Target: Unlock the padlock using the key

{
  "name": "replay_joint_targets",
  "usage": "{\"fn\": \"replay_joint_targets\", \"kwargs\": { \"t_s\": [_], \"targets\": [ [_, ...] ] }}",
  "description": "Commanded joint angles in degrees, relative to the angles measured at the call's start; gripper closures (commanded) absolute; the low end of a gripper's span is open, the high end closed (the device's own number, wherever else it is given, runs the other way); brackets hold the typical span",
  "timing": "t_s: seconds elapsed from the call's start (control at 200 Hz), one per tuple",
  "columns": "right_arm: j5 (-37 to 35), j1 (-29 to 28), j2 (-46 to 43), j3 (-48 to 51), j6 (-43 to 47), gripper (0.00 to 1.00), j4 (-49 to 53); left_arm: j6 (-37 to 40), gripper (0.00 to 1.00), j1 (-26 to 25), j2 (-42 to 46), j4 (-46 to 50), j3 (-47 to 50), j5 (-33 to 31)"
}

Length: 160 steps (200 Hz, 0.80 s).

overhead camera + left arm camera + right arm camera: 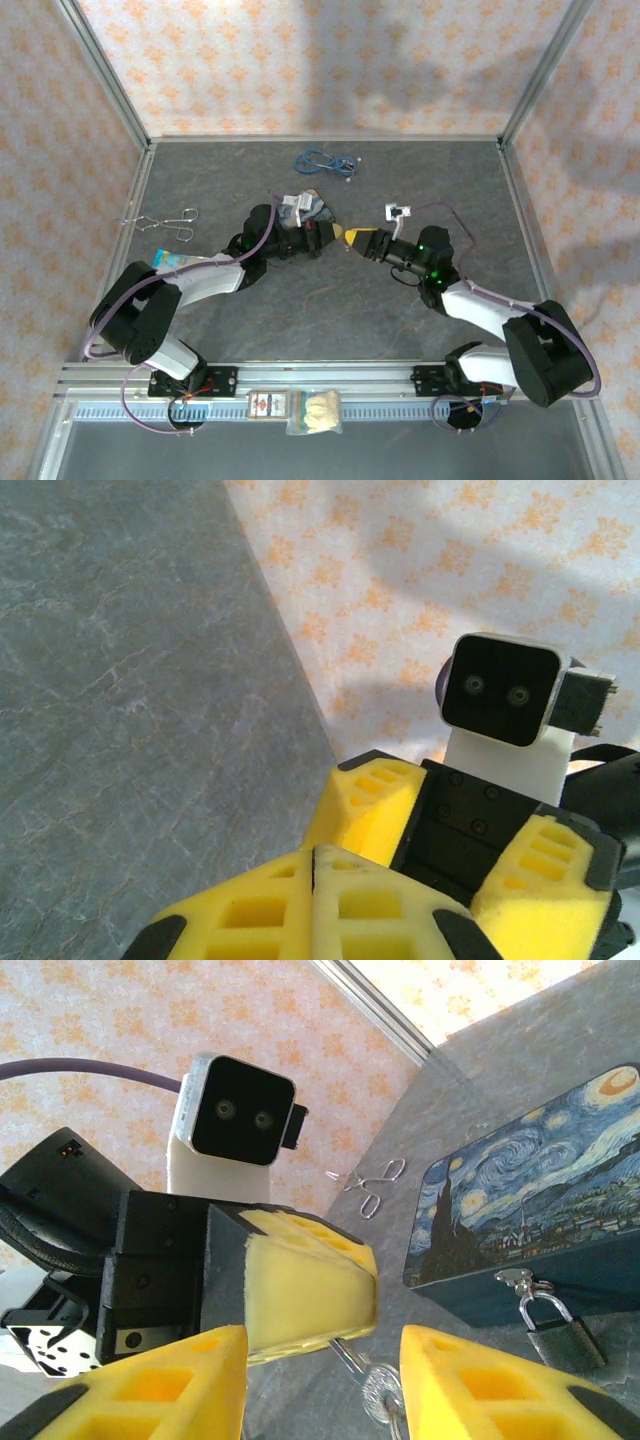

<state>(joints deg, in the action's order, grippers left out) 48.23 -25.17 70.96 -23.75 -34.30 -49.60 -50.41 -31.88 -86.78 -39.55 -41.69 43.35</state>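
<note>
Yellow foam fingers of the right gripper (320, 1380) fill the bottom of the right wrist view, standing apart with a clear gap between them and gripping nothing. Into that gap reaches the left gripper (330, 1300), its jaws pressed together on the key (375, 1390) — the thin shaft comes out from under the foam and the round bow hangs free between the right gripper's fingers, touching neither as far as I can tell. Just beyond, the padlock (562, 1332) hangs by its silvery shackle from the hasp on the front of the Starry Night tin (530, 1200), which sits on the grey table (480, 1080). Wire tongs (368, 1182) lie farther back on the same surface.

From above, both arms meet near the middle of the table — left gripper (325, 237) and right gripper (352, 240) nearly tip to tip, the tin (315, 205) just behind the left wrist. A coiled blue cable (322, 160) lies near the far wall.
</note>
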Motion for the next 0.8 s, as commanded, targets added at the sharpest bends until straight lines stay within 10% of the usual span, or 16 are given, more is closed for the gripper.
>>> {"fn": "replay_joint_targets", "kwargs": {
  "t_s": [0.0,0.636,0.796],
  "targets": [
    [0.5,0.1,1.2,-0.3,1.1,0.58,-0.2,3.0,1.00,-0.1,2.0,1.7,-2.1,2.2],
    [6.9,-0.9,5.9,1.7,-5.6,0.80,-11.9,0.9,1.00,-0.1,2.1,-1.4,-2.6,3.1],
    [7.4,-1.1,7.2,1.5,-6.6,1.00,-13.8,-0.2,1.00,-0.1,2.1,-2.9,-2.3,3.3]
  ]
}}
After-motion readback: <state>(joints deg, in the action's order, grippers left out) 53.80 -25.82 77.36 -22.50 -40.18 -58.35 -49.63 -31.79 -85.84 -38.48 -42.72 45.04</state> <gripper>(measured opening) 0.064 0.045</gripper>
